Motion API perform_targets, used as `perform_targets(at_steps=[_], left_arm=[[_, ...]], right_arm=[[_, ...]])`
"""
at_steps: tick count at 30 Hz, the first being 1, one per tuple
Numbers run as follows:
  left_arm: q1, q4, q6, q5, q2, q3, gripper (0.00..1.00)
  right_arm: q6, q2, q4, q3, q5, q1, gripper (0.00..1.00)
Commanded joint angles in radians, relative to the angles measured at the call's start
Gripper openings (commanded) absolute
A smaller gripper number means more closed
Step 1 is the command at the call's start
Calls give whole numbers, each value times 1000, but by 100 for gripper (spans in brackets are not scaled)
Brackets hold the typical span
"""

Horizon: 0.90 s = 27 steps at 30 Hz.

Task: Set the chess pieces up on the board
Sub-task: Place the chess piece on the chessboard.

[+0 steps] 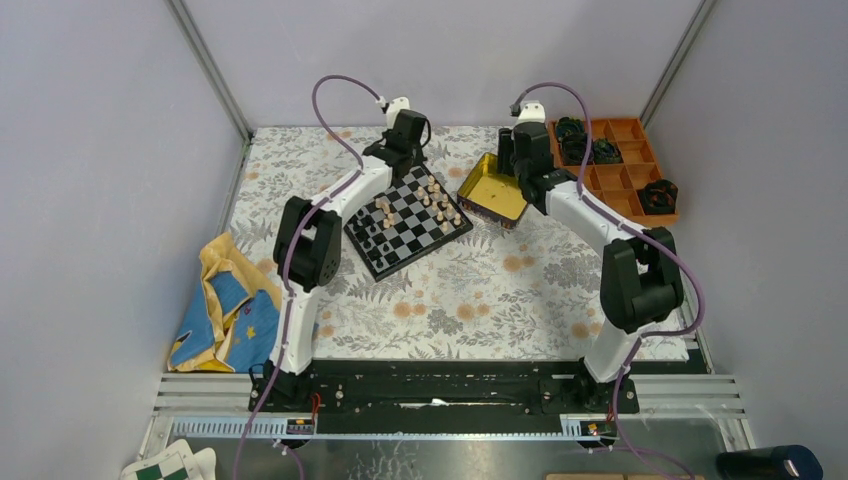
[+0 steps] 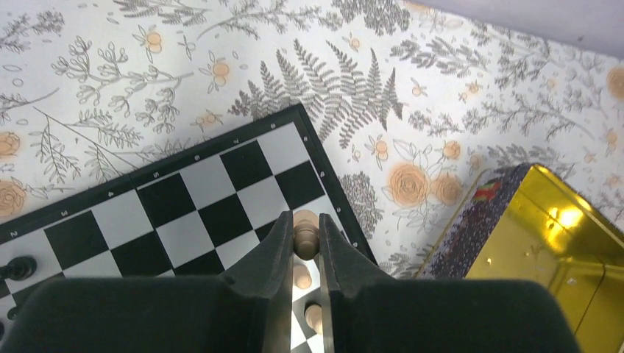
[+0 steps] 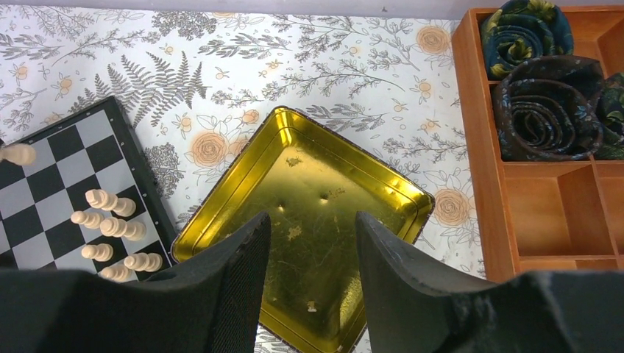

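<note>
L tool [image 2: 305, 254]: clamped a tan piece [image 2: 305, 229] over board [image 2: 243, 165] corner.
R tool [image 3: 313, 228]: half open, empty, above tin [image 3: 309, 176].
Risk: off-centre release cd topple neighbouring pieces [image 2: 302, 278].

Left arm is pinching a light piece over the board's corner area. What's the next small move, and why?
Probably lower the left gripper straight down, then open it. It is shut on a light tan wooden chess piece above an edge square of the black-and-grey checkered board, in line with other tan pieces; whether the base already touches is unclear.
</note>
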Motion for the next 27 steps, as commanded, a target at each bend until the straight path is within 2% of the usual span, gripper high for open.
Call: perform_targets(at_steps=[1, 14, 27], left_arm=[[28, 46, -25, 7, 35, 53, 0], [31, 82, 14, 143, 101, 80, 0], [29, 76, 20, 190, 154, 106, 0]], right_arm=[[13, 23, 38, 66, -13, -6, 53], [9, 88, 34, 126, -9, -13, 53], [25, 113, 39, 130, -30, -33, 53]])
